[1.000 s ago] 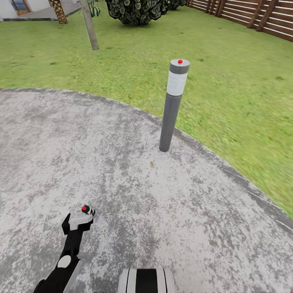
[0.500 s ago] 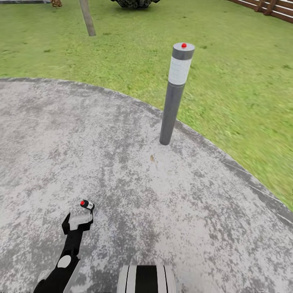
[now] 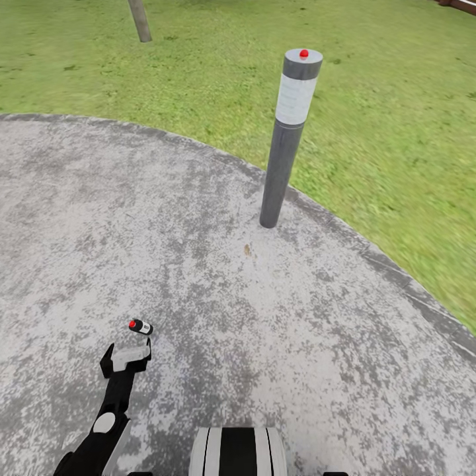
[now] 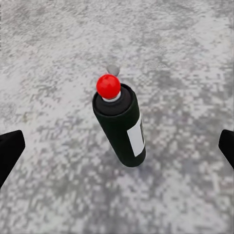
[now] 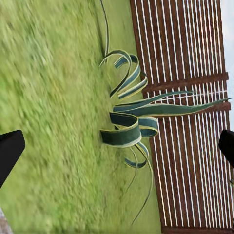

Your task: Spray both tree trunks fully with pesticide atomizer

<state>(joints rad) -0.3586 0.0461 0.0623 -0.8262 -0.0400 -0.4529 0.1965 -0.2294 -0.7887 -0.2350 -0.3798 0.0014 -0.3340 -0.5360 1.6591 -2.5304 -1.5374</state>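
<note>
While my left arm reaches forward and low over the floor, its black links end in a pale wrist block, and my left gripper stops just short of the pesticide atomizer. Seen from the left wrist, both black fingertips sit at the far edges with the bottle between them and touching neither: the claw is spread wide and holds nothing.

Pesticide atomizer: a small dark bottle standing upright on the paving, alone, with a white label on one side and a round red spot at its top. A small pale grey part pokes out beyond the red spot; its shape is too blurred to tell.

Relative to the atomizer: a grey lamp post with a white band and a red cap stands well apart, at the rim where the paving meets the grass lawn. A thin grey trunk base rises from the lawn, farther off than the post.

Right wrist view: my right gripper is likewise spread and empty, its dark fingertips at the frame edges. It points at a striped, strap-leaved plant beside the brown slat fence.
</note>
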